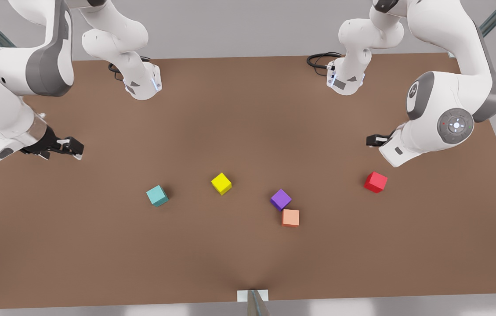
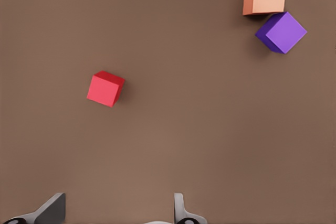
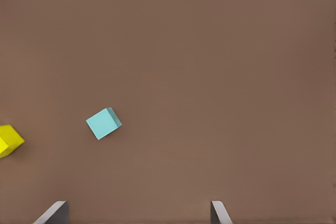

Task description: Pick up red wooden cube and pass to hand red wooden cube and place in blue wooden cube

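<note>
Left gripper (image 1: 373, 140): hangs above the table at the front view's right, at about 12 o'clock from the red wooden cube and apart from it; in the left wrist view its two fingertips (image 2: 179, 208) stand wide apart with bare table between them, holding nothing.
Right gripper (image 1: 72, 147): hangs above the table at the front view's left, at about 10 o'clock from the blue wooden cube and well apart from it; in the right wrist view its fingertips (image 3: 219, 212) are spread wide, holding nothing.
Red wooden cube (image 1: 375, 181): rests on the table (image 1: 248, 254), alone, at about 2 o'clock from the purple cube and well apart from it; seen also in the left wrist view (image 2: 105, 88).
Blue wooden cube (image 1: 157, 195): rests on the table left of centre in the front view, at about 8 o'clock from the yellow cube; seen also in the right wrist view (image 3: 103, 123).
Yellow cube (image 1: 221, 183): on the table between the blue wooden cube and the purple cube.
Purple cube (image 1: 280, 199): on the table, turned corner-on, just beside the salmon-orange cube.
Salmon-orange cube (image 1: 290, 217): at about 5 o'clock from the purple cube; I cannot tell whether the two touch.
</note>
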{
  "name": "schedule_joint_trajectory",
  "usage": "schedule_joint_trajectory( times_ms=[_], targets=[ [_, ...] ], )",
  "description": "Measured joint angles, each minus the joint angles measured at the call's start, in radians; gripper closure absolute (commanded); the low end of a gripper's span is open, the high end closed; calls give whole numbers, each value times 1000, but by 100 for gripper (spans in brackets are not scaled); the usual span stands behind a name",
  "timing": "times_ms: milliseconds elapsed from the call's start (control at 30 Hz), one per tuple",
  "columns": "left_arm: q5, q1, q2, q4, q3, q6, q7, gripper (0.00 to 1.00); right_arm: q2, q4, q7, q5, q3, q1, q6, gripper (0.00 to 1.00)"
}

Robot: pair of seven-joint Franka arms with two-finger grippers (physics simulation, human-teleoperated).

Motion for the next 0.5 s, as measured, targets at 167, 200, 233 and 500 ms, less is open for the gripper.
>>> schedule_joint_trajectory(
  times_ms=[167, 200, 233, 500],
  targets=[
    [-17, 41, 45, 4, -1, 18, 11, 0, 1, 0, 0, 1, 1, 18, 1, 0],
    [-20, 54, 70, 3, 0, 24, 12, 0, 1, 0, 0, 2, 1, 20, 1, 0],
    [-22, 62, 104, -2, 10, 39, 13, 0, 1, -1, 0, 3, 1, 21, 0, 0],
    [-110, 72, 174, -387, 163, 445, -79, 0, 7, 2, 0, 4, 0, 12, -13, 0]
  ],
)
